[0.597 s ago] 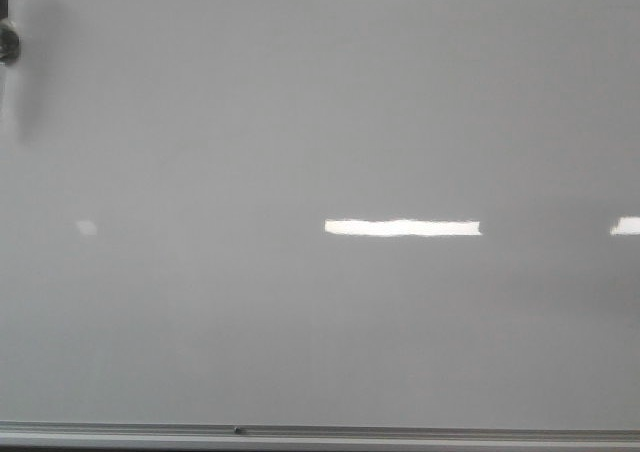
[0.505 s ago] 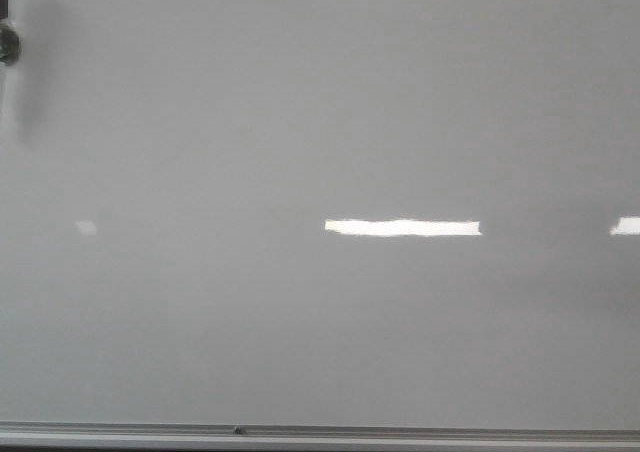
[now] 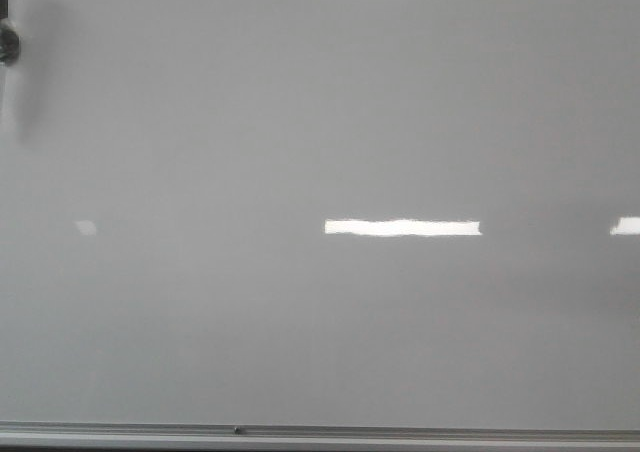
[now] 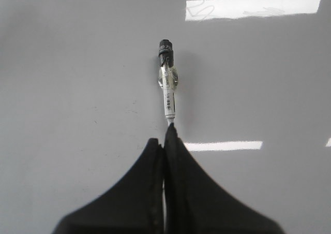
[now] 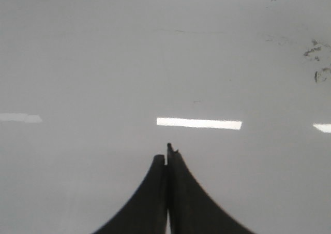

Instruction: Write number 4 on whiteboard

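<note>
- Almost nothing changes across the front views: same large glossy pale grey-white whiteboard [image 3: 300, 322] with grey metal frame strip, same bright reflections; only the small dark object at the left edge [image 3: 8, 42] sits a touch differently, barely.
- No figure 4 anywhere on the board in any view; only faint smudges in the right wrist view.
- Left gripper [image 4: 164, 135]: jaws closed on nothing; a slim clear-barrelled marker with black end is stuck to the board beyond the fingertips.
- Right gripper [image 5: 166, 154]: jaws pressed together, holding nothing, above bare board.
- Judging from this stillness, writing not yet begun; first stroke pending.
</note>
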Controlling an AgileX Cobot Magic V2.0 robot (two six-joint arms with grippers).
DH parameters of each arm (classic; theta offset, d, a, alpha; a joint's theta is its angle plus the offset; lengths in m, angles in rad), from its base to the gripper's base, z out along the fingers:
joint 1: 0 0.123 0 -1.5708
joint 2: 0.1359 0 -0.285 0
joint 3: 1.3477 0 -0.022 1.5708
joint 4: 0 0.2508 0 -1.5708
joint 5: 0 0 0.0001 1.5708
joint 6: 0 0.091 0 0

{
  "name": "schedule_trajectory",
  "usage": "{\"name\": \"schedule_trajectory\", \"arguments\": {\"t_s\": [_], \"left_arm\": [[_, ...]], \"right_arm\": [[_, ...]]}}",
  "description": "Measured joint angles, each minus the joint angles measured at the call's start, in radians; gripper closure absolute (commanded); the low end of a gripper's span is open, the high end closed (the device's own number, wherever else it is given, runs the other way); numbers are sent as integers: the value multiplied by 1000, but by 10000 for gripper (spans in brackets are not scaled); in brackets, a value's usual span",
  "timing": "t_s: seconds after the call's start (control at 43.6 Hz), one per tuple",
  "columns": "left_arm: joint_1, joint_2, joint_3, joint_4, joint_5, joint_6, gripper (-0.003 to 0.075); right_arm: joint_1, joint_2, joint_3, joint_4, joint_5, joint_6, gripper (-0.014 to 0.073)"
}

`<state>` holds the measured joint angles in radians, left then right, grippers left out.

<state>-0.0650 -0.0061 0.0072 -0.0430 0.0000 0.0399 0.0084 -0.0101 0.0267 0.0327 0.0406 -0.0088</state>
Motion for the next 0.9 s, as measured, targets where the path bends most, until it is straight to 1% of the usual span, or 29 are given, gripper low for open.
{"name": "schedule_trajectory", "arguments": {"t_s": [0.069, 0.207, 0.344, 0.482, 0.62, 0.712, 0.895], "left_arm": [[0, 0, 0, 0, 0, 0, 741], [0, 0, 0, 0, -43, 0, 741], [0, 0, -3, 0, -50, 0, 741], [0, 0, -40, 0, -24, 0, 741], [0, 0, -166, 0, 35, 0, 741], [0, 5, -278, 0, 106, 0, 741], [0, 97, -527, 0, 272, 0, 741]], "right_arm": [[0, 0, 0, 0, -2, 0, 664], [0, 0, 0, 0, -27, 0, 664], [0, 0, -6, 0, -41, 0, 664], [0, 0, -85, 0, -1, 0, 664], [0, 0, -216, 0, 77, 0, 664], [0, 14, -310, 0, 143, 0, 664], [0, 137, -497, 0, 283, 0, 664]]}}
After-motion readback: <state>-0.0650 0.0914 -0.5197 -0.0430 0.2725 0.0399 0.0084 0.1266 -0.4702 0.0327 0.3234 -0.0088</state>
